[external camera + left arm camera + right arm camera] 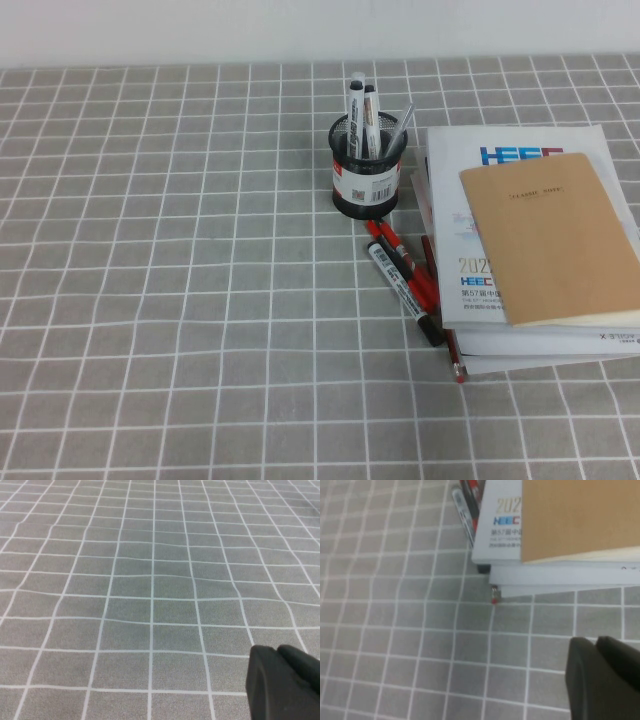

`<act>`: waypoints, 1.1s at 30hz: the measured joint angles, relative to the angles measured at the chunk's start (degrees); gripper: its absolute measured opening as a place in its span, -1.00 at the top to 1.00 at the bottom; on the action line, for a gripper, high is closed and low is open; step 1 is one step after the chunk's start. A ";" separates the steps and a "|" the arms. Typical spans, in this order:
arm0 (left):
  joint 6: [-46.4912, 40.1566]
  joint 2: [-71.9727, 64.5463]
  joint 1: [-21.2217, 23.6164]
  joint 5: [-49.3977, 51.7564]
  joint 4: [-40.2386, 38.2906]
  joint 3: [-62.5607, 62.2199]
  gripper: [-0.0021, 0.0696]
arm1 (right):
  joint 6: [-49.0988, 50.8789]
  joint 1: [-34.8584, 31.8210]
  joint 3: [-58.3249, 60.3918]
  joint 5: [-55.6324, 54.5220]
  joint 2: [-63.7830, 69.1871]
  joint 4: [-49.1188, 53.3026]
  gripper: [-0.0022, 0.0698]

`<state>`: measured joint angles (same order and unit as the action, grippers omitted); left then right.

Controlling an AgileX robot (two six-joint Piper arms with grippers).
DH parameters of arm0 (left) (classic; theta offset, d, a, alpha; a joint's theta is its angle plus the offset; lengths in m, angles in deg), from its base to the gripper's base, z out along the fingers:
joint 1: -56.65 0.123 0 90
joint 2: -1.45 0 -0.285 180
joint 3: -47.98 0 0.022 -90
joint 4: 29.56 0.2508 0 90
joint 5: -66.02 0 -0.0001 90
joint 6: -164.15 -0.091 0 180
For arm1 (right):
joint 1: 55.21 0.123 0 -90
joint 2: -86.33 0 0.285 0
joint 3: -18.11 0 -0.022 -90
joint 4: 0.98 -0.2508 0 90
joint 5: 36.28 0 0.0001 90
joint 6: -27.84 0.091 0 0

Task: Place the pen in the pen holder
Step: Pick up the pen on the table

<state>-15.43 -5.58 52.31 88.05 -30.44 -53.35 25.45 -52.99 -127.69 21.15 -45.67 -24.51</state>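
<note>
The pen (402, 288), a thick marker with a white printed barrel and black ends, lies flat on the checked cloth in front of the pen holder, beside the books. It also shows in the right wrist view (462, 511), partly under the book corner. The pen holder (367, 172), a black mesh cup with a white barcode label, stands upright and holds two similar markers. Neither gripper shows in the high view. My left gripper (276, 649) is shut and empty over bare cloth. My right gripper (596, 640) is shut and empty above the cloth, near the books' front edge.
A stack of books (530, 300) topped by a brown notebook (548, 235) lies at the right. Thin red pens (412, 270) lie against the marker. A long red pencil (455, 358) sticks out by the books; its end shows in the right wrist view (494, 599).
</note>
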 joint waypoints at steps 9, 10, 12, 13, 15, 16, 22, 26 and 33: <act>0.00 0.00 0.00 0.00 0.00 0.00 0.96 | -1.12 4.74 -11.52 9.29 18.37 7.78 0.97; 0.00 0.00 0.00 0.00 0.00 0.00 0.96 | -0.81 6.02 -12.42 9.66 20.14 9.07 0.97; 0.00 0.00 0.00 0.00 0.00 0.00 0.96 | 0.46 8.77 -14.26 9.83 23.55 11.31 0.97; 0.00 0.00 0.00 0.00 0.00 0.00 0.96 | 1.32 10.48 -15.19 9.93 25.22 12.74 0.97; 0.00 0.00 0.00 0.00 0.00 0.00 0.96 | 3.10 14.09 -16.93 10.19 28.28 15.86 0.97; 0.00 0.00 0.00 0.00 0.00 0.00 0.96 | 4.15 15.95 -17.98 10.43 30.01 17.44 0.97; 0.00 0.00 0.00 0.00 0.00 0.00 0.96 | 7.93 24.30 -26.17 12.42 40.57 23.53 0.97; 0.00 0.00 0.00 0.00 0.00 0.00 0.96 | 8.15 27.64 -32.60 12.66 46.97 23.53 0.97; 0.00 0.00 0.00 0.00 0.00 0.00 0.96 | 7.50 32.03 -43.90 12.74 57.02 22.95 0.97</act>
<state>-15.43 -5.58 52.31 88.05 -30.44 -53.35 32.95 -20.96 -171.59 33.90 11.34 -1.55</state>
